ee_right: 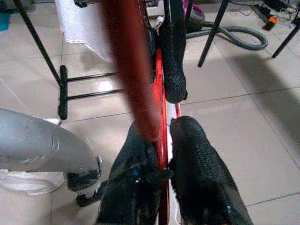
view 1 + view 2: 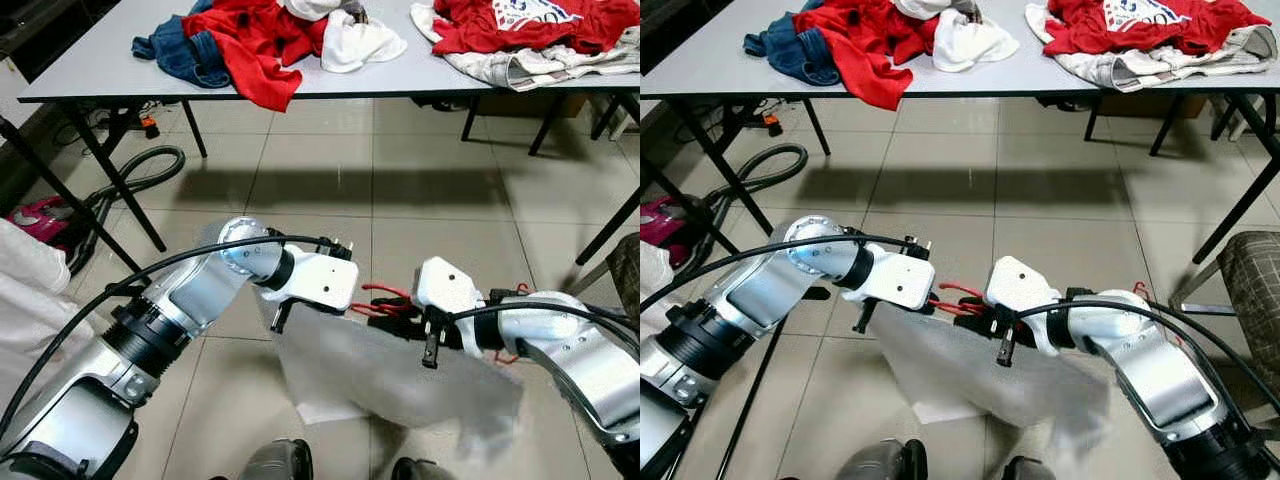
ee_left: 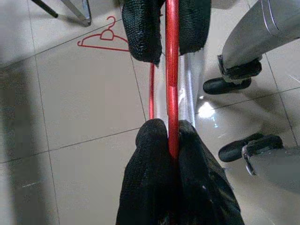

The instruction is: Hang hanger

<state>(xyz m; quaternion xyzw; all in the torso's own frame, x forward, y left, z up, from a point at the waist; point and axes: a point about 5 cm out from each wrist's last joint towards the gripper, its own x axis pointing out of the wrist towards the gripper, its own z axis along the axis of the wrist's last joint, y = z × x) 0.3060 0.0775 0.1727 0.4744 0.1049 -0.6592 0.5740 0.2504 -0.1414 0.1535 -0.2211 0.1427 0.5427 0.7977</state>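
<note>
1. The red hanger, mostly hidden by both wrists, sits low over the floor with a white garment draped below.
2. Left gripper and right gripper each clamp its wire.
3. A second hanger lies on the tiles.

Floor: pale beige glossy tile, thin grout lines, overhead light glare. Long grey desk spans the far side on black angled legs, casting a shadow on the tiles beneath. On it: blue garment, red garment, white garment, second red garment lying over a light patterned one. Under the desk's left end: grey vacuum hose curling to a magenta vacuum cleaner, plus cables. Checked chair seat at right. Spare red hanger lying on the tiles. Black rack base with white cloth hanging.
</note>
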